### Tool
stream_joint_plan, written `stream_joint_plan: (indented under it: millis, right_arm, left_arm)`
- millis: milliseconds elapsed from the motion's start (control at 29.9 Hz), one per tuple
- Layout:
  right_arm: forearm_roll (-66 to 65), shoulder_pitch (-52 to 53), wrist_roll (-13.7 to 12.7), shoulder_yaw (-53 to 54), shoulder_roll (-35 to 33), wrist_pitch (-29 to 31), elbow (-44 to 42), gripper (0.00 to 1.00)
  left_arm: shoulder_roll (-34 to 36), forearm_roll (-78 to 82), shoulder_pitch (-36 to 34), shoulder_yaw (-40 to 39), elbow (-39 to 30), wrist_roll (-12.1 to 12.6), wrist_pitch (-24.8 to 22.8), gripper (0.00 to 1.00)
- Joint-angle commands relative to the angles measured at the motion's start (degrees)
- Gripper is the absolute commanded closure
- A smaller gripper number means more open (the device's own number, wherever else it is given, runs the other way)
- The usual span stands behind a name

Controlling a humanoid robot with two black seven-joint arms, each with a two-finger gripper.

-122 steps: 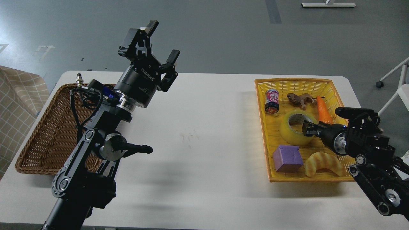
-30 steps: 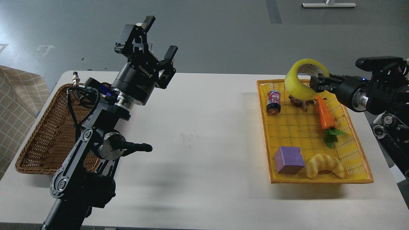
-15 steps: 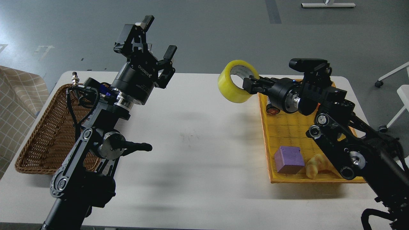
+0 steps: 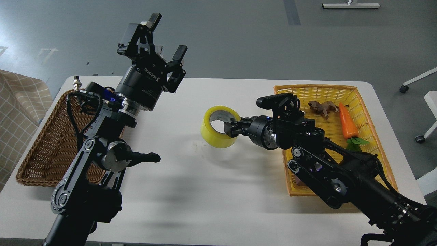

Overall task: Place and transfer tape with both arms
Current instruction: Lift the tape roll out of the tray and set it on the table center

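Right gripper (image 4: 229, 129) clamped on the tape (image 4: 217, 127), fingers closed over the roll's right wall, one inside the core, one outside. Tape near the middle of the white table (image 4: 211, 184), a little toward the far edge, tilted with its open core facing up and toward the near edge; whether its lower rim touches the tabletop cannot be told. Right arm reaching in from the near right corner, crossing over the yellow basket (image 4: 372, 112) at the right edge. In that basket, toward the far edge: a brown toy animal (image 4: 322, 107) and beside it an orange carrot (image 4: 346, 121) with green leaves. Much of the basket's near half hidden behind the arm.

Left gripper (image 4: 164, 37) raised above the far left part of the table, jaws spread wide with nothing between the 2 fingers, ROBOTIQ lettering visible on its body. Well apart from the tape. Left arm rising from the near left corner. Brown wicker basket (image 4: 41, 143) at the left edge, partly covered by that arm.
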Motion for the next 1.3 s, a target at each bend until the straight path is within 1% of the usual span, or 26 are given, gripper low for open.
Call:
stream_joint_plan:
  millis: [0, 301, 502, 1036, 1271]
  right_arm:
    - [-2.00, 0.10, -0.23, -1.29, 0.17, 0.00, -0.71, 1.00]
    - [-3.32, 0.02, -0.31, -1.73, 0.17, 0.00, -2.55, 1.00]
    - [-3.32, 0.02, -1.28, -1.82, 0.17, 0.00, -3.43, 1.00]
    - [-2.18, -1.13, -1.19, -1.29, 0.17, 0.00, -3.17, 1.00]
    - [-0.24, -2.53, -0.66, -1.20, 0.17, 0.00, -2.46, 1.00]
  left_arm:
    - [0.00, 0.00, 0.01, -0.03, -0.12, -0.02, -0.04, 0.02]
    - [0.00, 0.00, 0.01, 0.06, -0.30, -0.01, -0.04, 0.02]
    - [0.00, -0.08, 0.10, 0.06, -0.30, 0.07, 0.14, 0.02]
    - [0.00, -0.08, 0.10, 0.06, -0.30, 0.16, 0.22, 0.02]
    - [0.00, -0.08, 0.01, 0.15, -0.30, 0.25, 0.22, 0.02]
